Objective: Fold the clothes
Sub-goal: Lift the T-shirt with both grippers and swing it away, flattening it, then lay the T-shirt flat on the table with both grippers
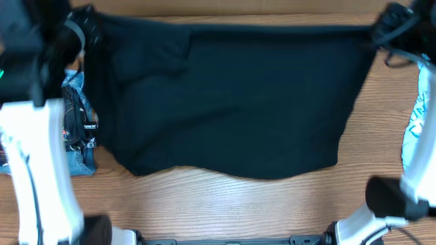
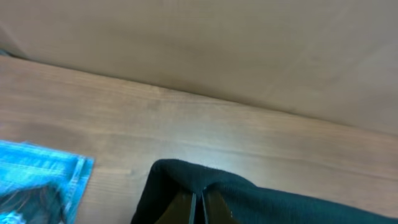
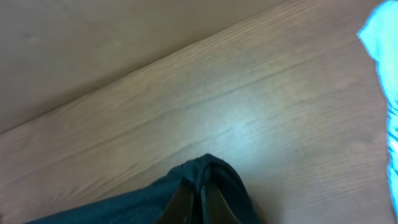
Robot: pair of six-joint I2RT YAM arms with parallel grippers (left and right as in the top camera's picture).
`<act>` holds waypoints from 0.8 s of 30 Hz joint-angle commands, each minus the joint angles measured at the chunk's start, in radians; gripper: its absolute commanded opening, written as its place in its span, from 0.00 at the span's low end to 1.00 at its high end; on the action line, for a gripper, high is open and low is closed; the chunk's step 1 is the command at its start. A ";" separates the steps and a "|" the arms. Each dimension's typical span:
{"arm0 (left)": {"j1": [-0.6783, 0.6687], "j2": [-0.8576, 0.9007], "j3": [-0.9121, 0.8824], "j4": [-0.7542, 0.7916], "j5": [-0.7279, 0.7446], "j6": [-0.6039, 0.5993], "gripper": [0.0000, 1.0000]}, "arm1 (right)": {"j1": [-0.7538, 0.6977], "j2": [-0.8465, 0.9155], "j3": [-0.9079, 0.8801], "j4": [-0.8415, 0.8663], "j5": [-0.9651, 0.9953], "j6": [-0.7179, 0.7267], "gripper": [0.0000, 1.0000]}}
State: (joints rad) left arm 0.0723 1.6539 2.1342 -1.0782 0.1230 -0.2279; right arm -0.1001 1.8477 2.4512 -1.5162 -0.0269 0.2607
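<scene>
The clothes [image 1: 231, 95], a plain black garment, are held up spread wide above the wooden table [image 1: 225, 204]. Their far edge is stretched straight between my two grippers. My left gripper [image 1: 87, 33] is at the far left corner, and in the left wrist view it [image 2: 200, 204] is shut on a pinched peak of the black fabric [image 2: 280, 202]. My right gripper [image 1: 380, 30] is at the far right corner. In the right wrist view it [image 3: 200, 200] is shut on a bunched corner of the black fabric [image 3: 124, 208]. The near hem hangs in a loose wavy line.
A blue cloth with a dark printed piece [image 1: 80, 129] lies at the left edge under my left arm; the left wrist view shows it as blue cloth [image 2: 37, 183]. A light-blue printed shirt [image 1: 419, 119] lies at the right edge, seen as a light-blue shirt [image 3: 382, 56] in the right wrist view.
</scene>
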 commanded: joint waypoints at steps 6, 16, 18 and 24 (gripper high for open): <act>0.009 0.176 0.028 0.288 0.054 -0.005 0.04 | -0.002 0.134 0.011 0.288 -0.021 0.003 0.04; 0.038 0.163 0.412 0.116 0.080 0.008 0.04 | -0.002 0.101 0.175 0.186 -0.015 0.019 0.04; 0.035 0.163 0.414 -0.021 0.086 0.007 0.04 | -0.002 0.105 0.162 0.089 -0.011 0.015 0.04; 0.010 0.203 0.332 -0.436 0.076 0.017 0.04 | -0.002 0.133 0.082 -0.137 0.113 0.015 0.04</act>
State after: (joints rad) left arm 0.0910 1.7966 2.5233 -1.4441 0.2131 -0.2287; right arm -0.0967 1.9572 2.5748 -1.6211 -0.0132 0.2756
